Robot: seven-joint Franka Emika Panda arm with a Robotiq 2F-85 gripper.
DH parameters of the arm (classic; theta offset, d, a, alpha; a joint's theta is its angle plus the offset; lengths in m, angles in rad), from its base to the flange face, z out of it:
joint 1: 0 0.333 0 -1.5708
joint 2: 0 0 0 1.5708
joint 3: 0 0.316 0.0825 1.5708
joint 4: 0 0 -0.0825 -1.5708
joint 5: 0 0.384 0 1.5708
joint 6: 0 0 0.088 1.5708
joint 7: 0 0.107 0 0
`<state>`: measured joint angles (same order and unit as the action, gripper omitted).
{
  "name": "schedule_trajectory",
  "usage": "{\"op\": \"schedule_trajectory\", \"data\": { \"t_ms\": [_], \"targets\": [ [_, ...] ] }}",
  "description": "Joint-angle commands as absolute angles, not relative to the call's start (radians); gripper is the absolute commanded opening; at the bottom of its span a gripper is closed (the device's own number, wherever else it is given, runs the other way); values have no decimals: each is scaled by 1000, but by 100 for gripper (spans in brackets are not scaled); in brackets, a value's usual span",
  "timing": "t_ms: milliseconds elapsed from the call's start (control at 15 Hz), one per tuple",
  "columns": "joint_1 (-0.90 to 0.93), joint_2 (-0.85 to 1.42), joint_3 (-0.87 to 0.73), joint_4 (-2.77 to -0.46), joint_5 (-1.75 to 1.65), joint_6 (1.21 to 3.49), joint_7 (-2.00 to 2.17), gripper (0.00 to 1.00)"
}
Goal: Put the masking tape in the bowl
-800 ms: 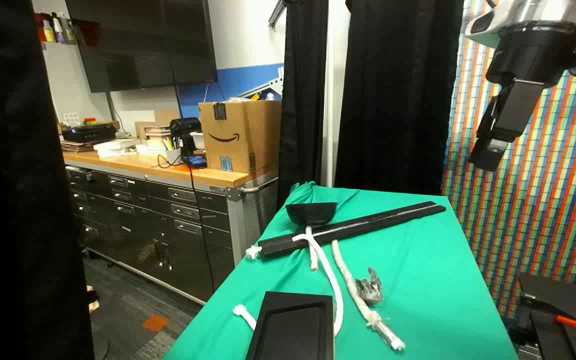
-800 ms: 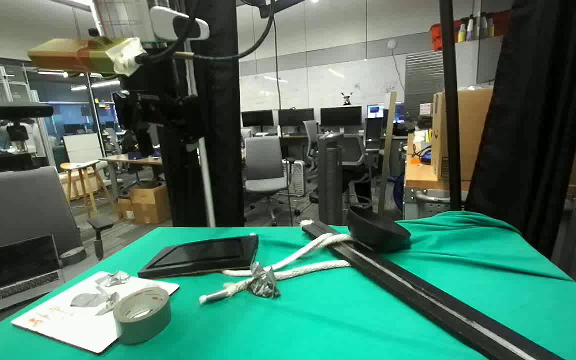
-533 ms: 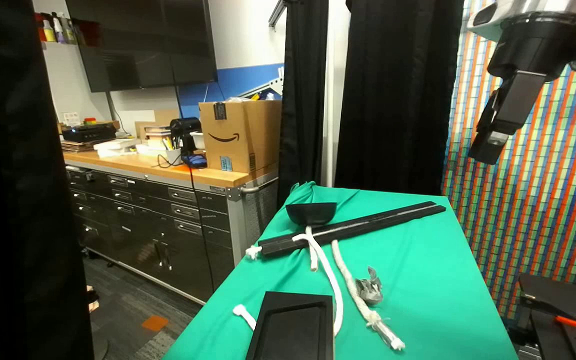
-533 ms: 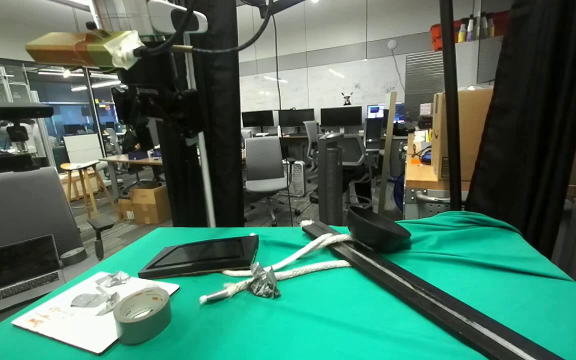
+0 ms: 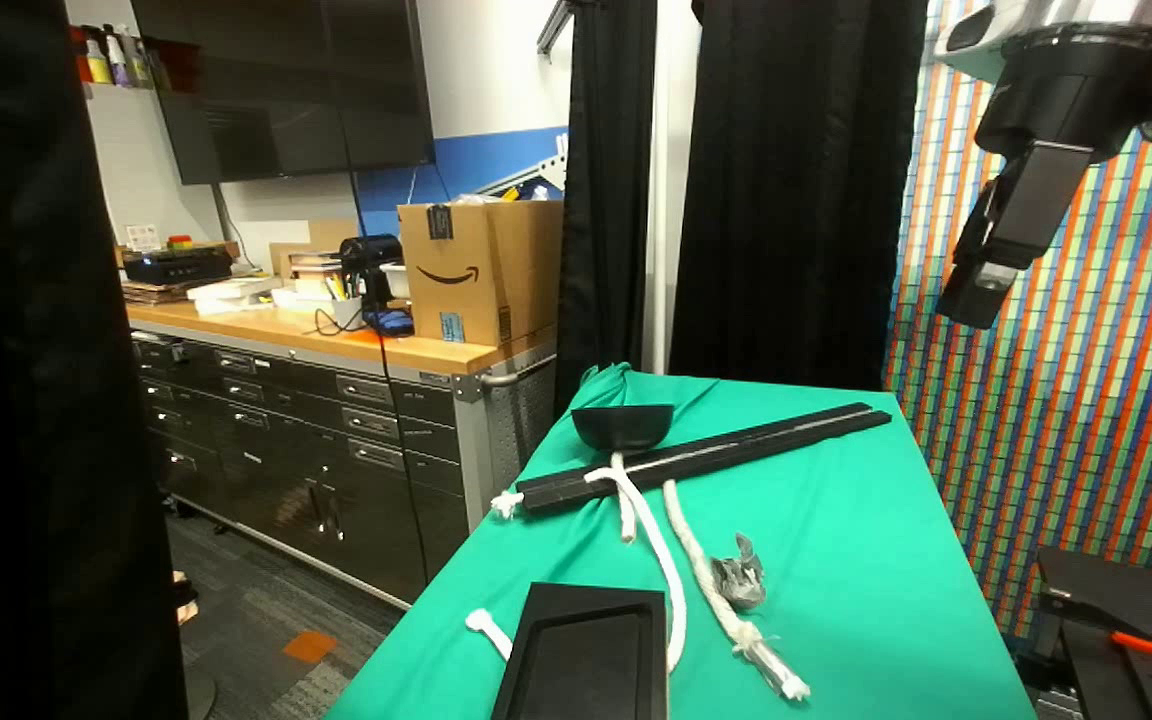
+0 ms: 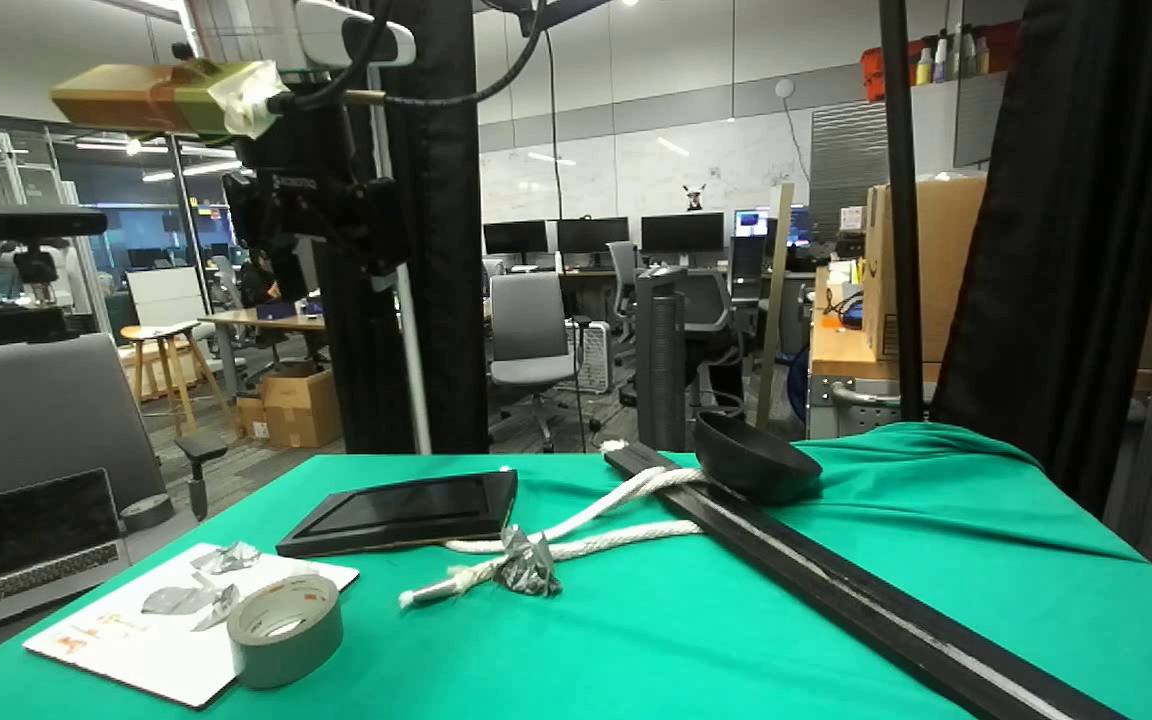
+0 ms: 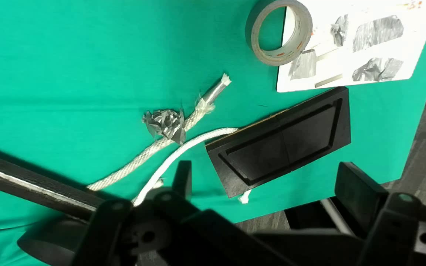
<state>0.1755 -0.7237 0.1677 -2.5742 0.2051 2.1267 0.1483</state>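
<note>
The masking tape (image 6: pixel 298 640) is a grey roll lying flat at the edge of a white board in an exterior view. In the wrist view the masking tape (image 7: pixel 304 27) is at the top, overlapping the board's corner. The dark bowl (image 6: pixel 761 462) sits tilted against the long black stick at the far side of the table. The bowl also shows in an exterior view (image 5: pixel 623 428) and, partly hidden by the gripper, in the wrist view (image 7: pixel 52 240). My gripper (image 7: pixel 264 166) is open and empty, high above the table; it also shows in both exterior views (image 5: pixel 976 300) (image 6: pixel 336 275).
A black rectangular slab (image 6: pixel 406 510) lies on the green cloth beside white rope (image 6: pixel 626 540) with crumpled silver tape (image 6: pixel 528 565). A long black stick (image 6: pixel 856 590) crosses the table. The white board (image 6: pixel 156 650) bears tape scraps.
My gripper has risen slightly since the earliest frames and looks still since then. The masking tape, bowl and other table objects have not moved.
</note>
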Motion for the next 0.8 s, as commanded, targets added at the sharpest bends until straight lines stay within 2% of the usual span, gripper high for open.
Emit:
{"op": "schedule_trajectory", "data": {
  "t_ms": [0, 733],
  "targets": [
    [175, -723, 168, -2572, 205, 2123, 148, 100],
    [179, -722, 172, -2589, 224, 2139, 166, 100]
  ]
}}
